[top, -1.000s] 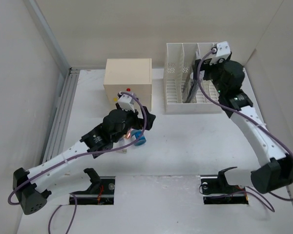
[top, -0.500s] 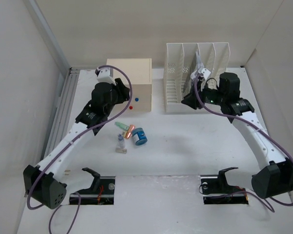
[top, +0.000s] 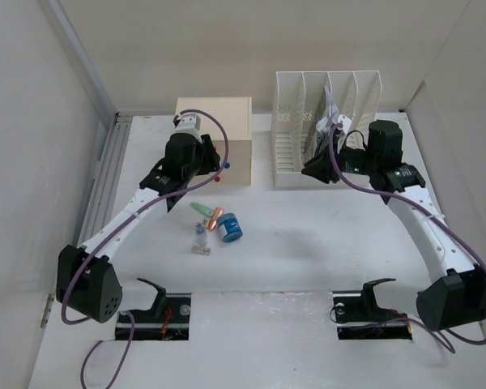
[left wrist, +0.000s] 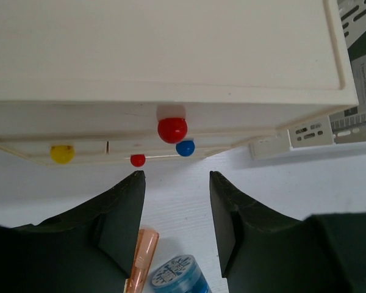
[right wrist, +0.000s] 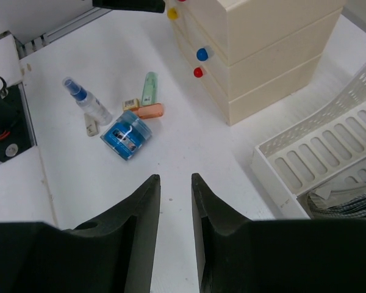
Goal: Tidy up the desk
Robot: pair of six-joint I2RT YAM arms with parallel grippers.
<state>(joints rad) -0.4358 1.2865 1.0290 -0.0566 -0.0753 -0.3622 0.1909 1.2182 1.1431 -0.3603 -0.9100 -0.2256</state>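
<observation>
Several small bits lie loose on the bench (top: 324, 251), the big white top w/ pale walls that runs under everything. Nearest us in that cluster are a spray bottle (top: 199, 240) and a blue jar (top: 232, 229), then an orange tube (top: 215, 217) and a green tube (top: 201, 209) close together. Just beyond them the left tool (left wrist: 174, 183) hangs high w/ its fingers apart and nothing btwn them, aimed at the front of the cream drawer box (left wrist: 171, 49). We read this as lining up to pull a drawer open so the clutter has somewhere to go. The big red knob (left wrist: 172, 129) sits approx. centred over the gap, which is good, but a blue knob (left wrist: 185, 148) is just beside and below it. So we'd go in level w/ the red one, no lower, and shut only once the pads are past the ball. Then we'd pull straight back along the drawer's run, slowly. The box looks light and may slide on the bench instead of opening, so we'd watch for that, and mind the wrist over the tubes. Farther off to the right, the right tool (right wrist: 175, 180) hovers over bare bench by the white file rack (top: 287, 121) w/ only a narrow gap btwn its fingers, holding nothing. It could brace the box if needed.
</observation>
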